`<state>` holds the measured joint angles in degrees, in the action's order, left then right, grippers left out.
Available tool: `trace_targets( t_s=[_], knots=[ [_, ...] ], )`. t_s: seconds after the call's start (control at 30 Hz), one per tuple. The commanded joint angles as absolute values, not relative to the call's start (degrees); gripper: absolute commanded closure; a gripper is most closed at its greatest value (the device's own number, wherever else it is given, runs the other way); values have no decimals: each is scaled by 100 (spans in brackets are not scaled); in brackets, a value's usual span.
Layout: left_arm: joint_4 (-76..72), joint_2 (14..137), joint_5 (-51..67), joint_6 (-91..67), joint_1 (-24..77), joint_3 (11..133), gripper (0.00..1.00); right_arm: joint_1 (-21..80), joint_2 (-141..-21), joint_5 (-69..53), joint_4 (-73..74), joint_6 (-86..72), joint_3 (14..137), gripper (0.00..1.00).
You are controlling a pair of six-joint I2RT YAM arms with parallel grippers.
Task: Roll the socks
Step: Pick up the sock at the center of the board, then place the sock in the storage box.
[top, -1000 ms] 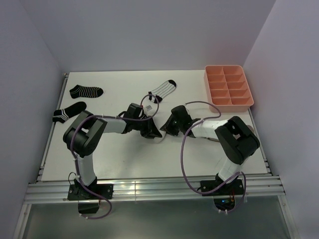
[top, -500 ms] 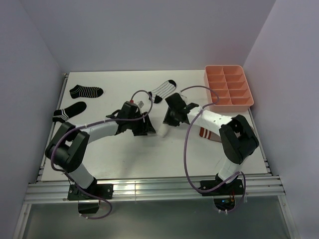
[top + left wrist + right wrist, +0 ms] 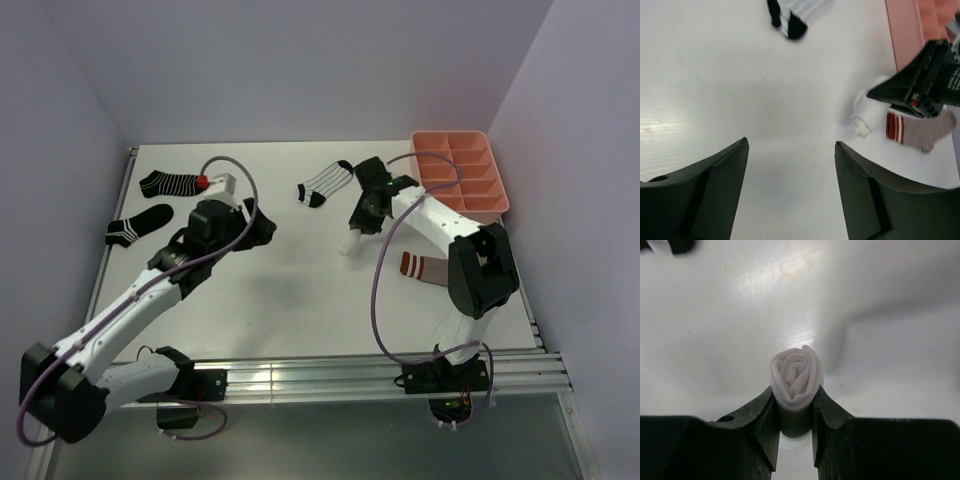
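Note:
A plain white sock rolled into a tight spiral [image 3: 796, 372] is pinched between my right gripper's [image 3: 796, 390] fingers, so that gripper is shut on it. From above, the roll [image 3: 349, 241] hangs under the right gripper [image 3: 358, 226] near the table's middle right. My left gripper [image 3: 262, 231] stands open and empty over bare table, well left of the roll [image 3: 867, 112]; its jaws [image 3: 791, 141] are wide apart. A taupe sock with a red-white cuff [image 3: 420, 268] lies flat to the right. A thin-striped white sock with black toe and heel [image 3: 325, 182] lies further back. Two black striped socks [image 3: 172, 183] [image 3: 138, 224] lie at the far left.
A pink compartment tray [image 3: 497, 205] stands at the back right corner, just right of the right arm. Purple cables loop over both arms. Walls close off the table's left, back and right sides.
My left gripper has opened, let go of the white roll and drawn back to the left. The right gripper has carried the roll a little further back and right.

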<state>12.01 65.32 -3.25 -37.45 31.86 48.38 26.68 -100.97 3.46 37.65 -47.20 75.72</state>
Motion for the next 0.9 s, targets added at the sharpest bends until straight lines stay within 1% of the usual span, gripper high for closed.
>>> trace_targets(
  t_s=[0.0, 0.13, 0.17, 0.2, 0.23, 0.43, 0.53, 0.7, 0.87],
  knots=[
    [1704, 5855, -1607, -3393, 3015, 5097, 25, 2181, -9677, 431, 4253, -4641, 8208, 100],
    [2222, 5231, -2415, -3278, 2927, 5352, 16, 1304, -9633, 483, 4605, -4536, 8683, 100],
    [2415, 5160, -2582, -3287, 2918, 5422, 9, 1144, -9624, 492, 4719, -4500, 8779, 100],
    [2556, 5081, -3097, -3400, 2909, 5449, 2, 969, -9650, 518, 4772, -4465, 8980, 100],
    [2610, 4897, -3303, -3427, 2909, 5441, 1, 619, -9659, 527, 4851, -4430, 9078, 100],
    [2663, 4107, -4471, -3331, 2883, 5028, 0, -526, -9940, 624, 5045, -4421, 9764, 100],
    [2523, 3676, -4745, -3296, 2865, 4520, 1, -992, -10194, 563, 5054, -4456, 10063, 100],
    [2171, 3305, -4816, -3217, 2857, 3921, 2, -1554, -10652, 668, 5098, -4456, 10555, 100],
    [1917, 3612, -4878, -3155, 2856, 3613, 3, -1872, -11249, 861, 5343, -4386, 11116, 100]
  ],
)
